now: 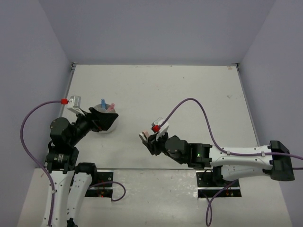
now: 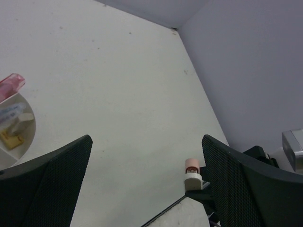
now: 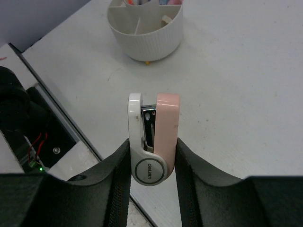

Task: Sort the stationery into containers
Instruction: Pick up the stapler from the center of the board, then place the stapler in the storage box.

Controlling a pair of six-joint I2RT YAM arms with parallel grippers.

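1. Top view: the round white container [image 1: 109,129] sits on the left side of the table [image 1: 189,94], partly under the left gripper [image 1: 102,121]. Blue and pink items stick up out of it. The right gripper [image 1: 149,137] is mid-table near the near edge, well right of the container, with the pink-and-white stapler [image 1: 146,135] in it. No other loose stationery shows here.
2. Left wrist: the left gripper [image 2: 146,142] is released, jaws fully apart and nothing between them. The container [image 2: 29,142] is at the left edge of the view, with a pink piece [image 2: 10,86] and small blocks inside. The stapler tip [image 2: 191,171] is visible low right.
3. Right wrist: the right gripper [image 3: 152,158] grasps the stapler [image 3: 154,135], with its fingers [image 3: 118,175] tight against both sides. The container [image 3: 147,35] is ahead on the far side, its compartments partly filled.
4. Status: sorting looks mostly done. The stapler looks like the last piece left to carry left and drop into a compartment.
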